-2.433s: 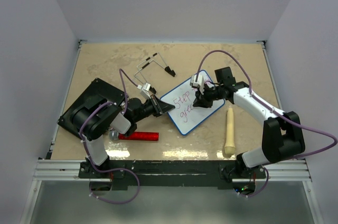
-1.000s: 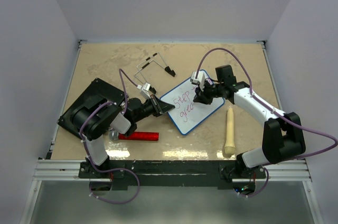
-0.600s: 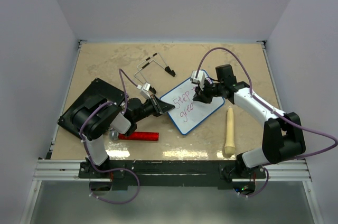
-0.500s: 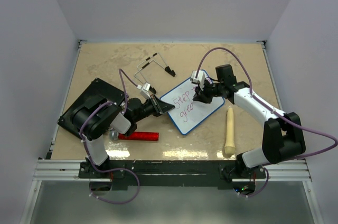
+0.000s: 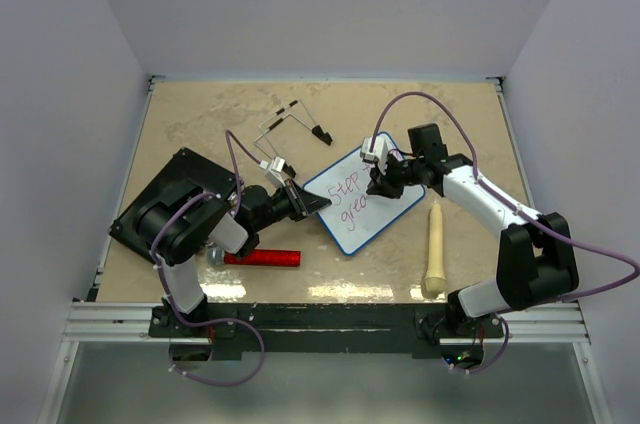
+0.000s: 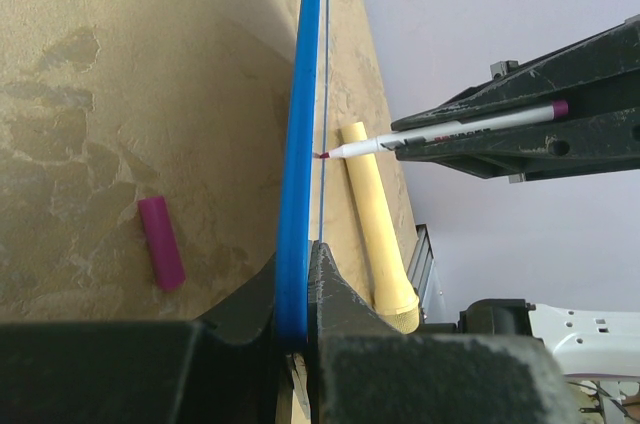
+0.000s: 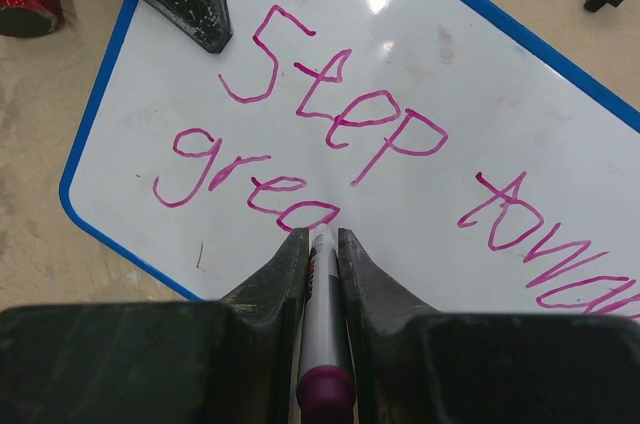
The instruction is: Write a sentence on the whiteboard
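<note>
I fold my left arm low and reach rightward, left gripper [image 5: 317, 203] pinched shut on the whiteboard [image 5: 388, 216] edge, while my right arm stretches forward, elbow bent leftward, right gripper [image 5: 376, 187] clamped on a marker [image 7: 321, 289].

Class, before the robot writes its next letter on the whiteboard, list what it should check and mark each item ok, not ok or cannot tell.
1. Grip on the marker: ok, the right end effector is shut on it.
2. Tip position: ok, it meets the whiteboard just after "grea".
3. Board steadied: ok, the left end effector clamps its blue rim.
4. Room for more letters: ok, bare white lies right of the tip.
5. First line of the sentence complete: cannot tell, it runs out of the wrist view.
</note>
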`<state>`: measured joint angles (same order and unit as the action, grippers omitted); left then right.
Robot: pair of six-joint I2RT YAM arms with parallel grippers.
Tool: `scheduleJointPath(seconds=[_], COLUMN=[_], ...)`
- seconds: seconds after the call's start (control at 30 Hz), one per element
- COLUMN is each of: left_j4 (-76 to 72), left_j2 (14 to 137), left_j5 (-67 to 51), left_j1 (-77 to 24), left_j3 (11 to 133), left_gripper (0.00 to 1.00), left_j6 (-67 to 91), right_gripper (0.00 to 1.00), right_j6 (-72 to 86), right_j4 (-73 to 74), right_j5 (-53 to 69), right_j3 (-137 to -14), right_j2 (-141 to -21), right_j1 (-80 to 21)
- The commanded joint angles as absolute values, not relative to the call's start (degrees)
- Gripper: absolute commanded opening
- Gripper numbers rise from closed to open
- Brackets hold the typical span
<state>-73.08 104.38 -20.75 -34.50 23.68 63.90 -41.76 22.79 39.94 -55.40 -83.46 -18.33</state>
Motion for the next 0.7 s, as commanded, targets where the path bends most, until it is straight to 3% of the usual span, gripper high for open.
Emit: scheduleJointPath(seconds=[0.0, 0.4, 0.67], left_j4=[-86.5, -86.2, -81.4], left_j2=[105.2, 105.1, 104.5], left_j5=[-22.9, -22.8, -22.8], left_j1=[-34.8, -34.8, -34.7], left_j3=[24.3, 23.9, 24.5], left_gripper=[0.0, 0.0, 0.0], left_j6=[61.4, 60.9, 56.3], right_gripper=[0.0, 0.0, 0.0], right_j6=[-44.1, -42.7, -42.4], right_j4=[26.3, 26.8, 30.0], right_j5=[39.0, 36.3, 41.8], right_j3=[-56.3, -56.3, -59.2], right_j2=[-83.2, -82.3, -76.5], right_j1=[-18.4, -17.7, -15.4])
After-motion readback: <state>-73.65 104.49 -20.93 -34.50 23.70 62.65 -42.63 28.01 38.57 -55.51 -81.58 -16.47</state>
